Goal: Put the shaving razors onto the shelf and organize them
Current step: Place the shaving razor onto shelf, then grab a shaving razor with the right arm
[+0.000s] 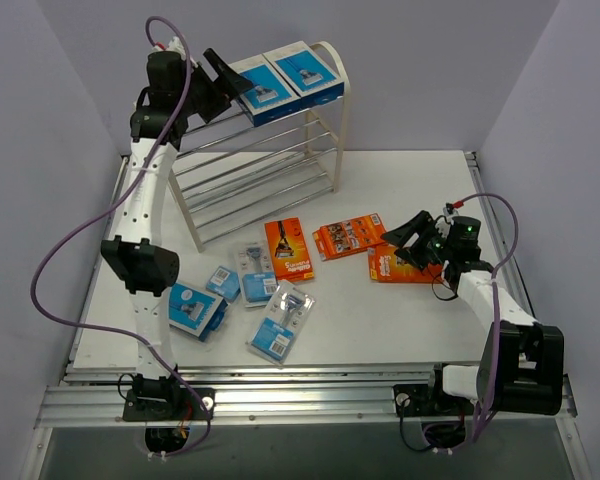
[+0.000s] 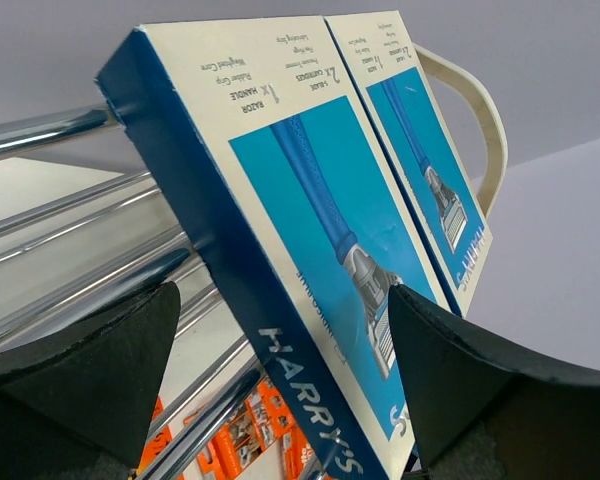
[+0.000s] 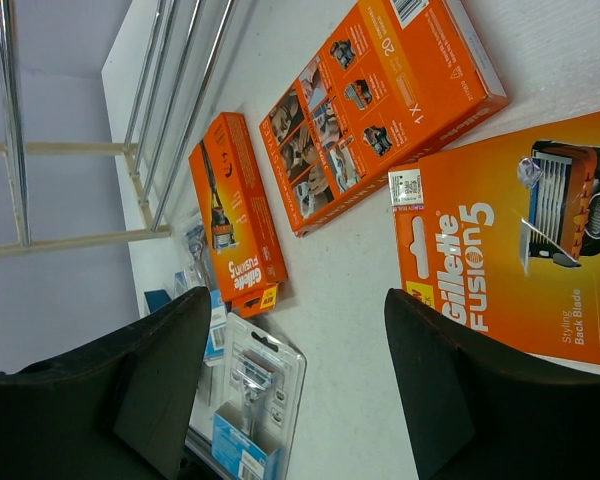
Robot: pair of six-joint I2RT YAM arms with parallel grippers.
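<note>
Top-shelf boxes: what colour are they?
Blue with a white band; boxes show best in left wrist view.

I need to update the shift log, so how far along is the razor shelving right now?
Done: two blue boxes lie on the shelf's top tier. In hand: nothing; the left gripper stands open at the nearer box, the right gripper open over an orange pack. Left: seven packs on the table, one blue, three clear, three orange.
</note>
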